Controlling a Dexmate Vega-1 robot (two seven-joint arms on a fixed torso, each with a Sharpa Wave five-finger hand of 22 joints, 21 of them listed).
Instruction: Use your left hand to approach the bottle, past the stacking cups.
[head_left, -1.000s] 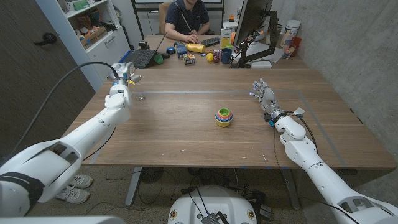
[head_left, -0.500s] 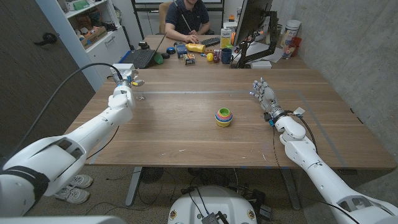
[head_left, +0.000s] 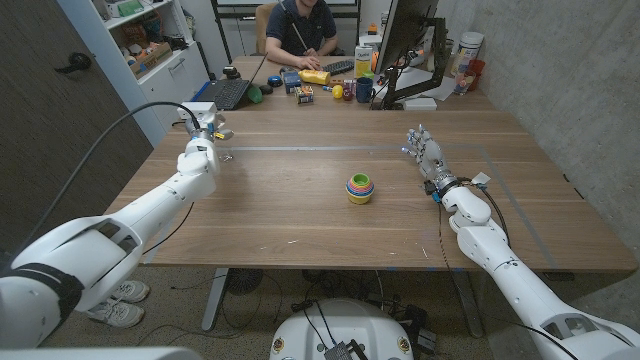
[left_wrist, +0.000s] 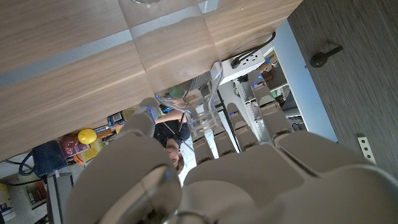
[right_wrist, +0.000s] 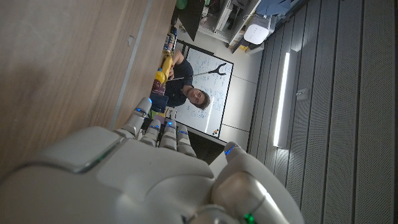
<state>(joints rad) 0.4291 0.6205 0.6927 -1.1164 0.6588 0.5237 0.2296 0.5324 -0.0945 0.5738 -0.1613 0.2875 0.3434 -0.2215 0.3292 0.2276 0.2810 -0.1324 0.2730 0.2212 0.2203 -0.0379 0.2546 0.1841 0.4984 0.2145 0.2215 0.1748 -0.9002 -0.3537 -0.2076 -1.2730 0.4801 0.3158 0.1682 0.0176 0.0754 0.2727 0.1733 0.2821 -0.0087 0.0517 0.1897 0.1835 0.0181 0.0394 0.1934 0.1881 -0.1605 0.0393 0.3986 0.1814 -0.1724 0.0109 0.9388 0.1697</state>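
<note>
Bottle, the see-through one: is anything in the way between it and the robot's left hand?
Nothing visible is. In the left wrist view the clear bottle is already right between the left hand's thumb and fingers. The stacking cups stand near the table's middle, well off to the side. Whether the fingers touch the bottle cannot be told.

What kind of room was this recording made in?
Most likely an office or lab workspace: a person sits working at the far end of the wooden table, beside a monitor, with a cluttered shelf unit along the wall.
</note>
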